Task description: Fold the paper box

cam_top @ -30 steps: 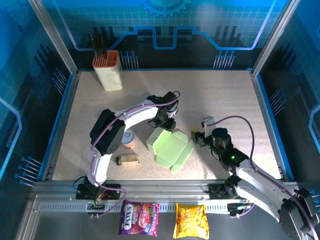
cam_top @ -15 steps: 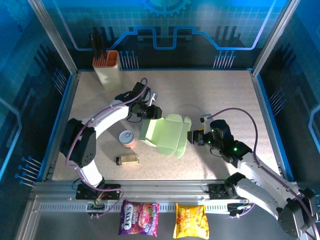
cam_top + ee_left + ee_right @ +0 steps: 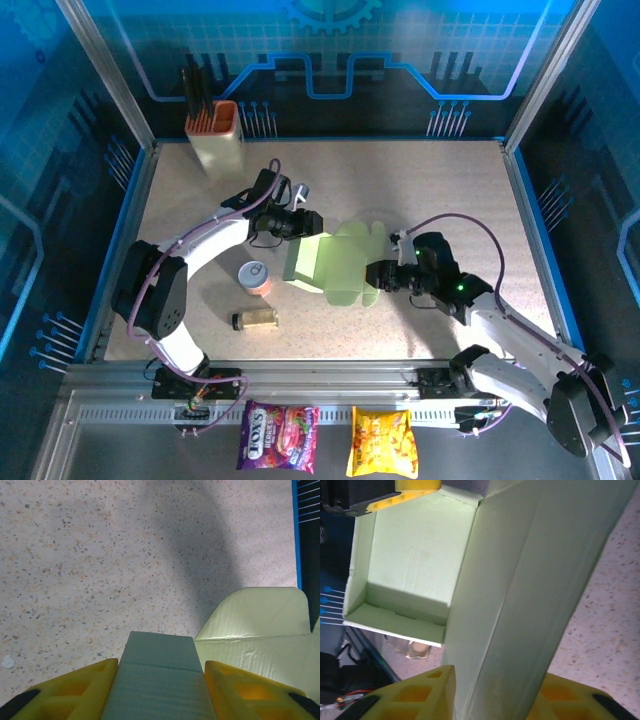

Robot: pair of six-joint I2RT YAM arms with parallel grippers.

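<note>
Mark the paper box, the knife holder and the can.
paper box [image 3: 332, 262], top external view, centre of its green panel.
knife holder [image 3: 220, 155], top external view, cream side wall.
can [image 3: 254, 271], top external view, silver lid.

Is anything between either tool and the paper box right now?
Nothing visible. The left tool and the right tool each have a flap of the paper box between their fingers.
</note>
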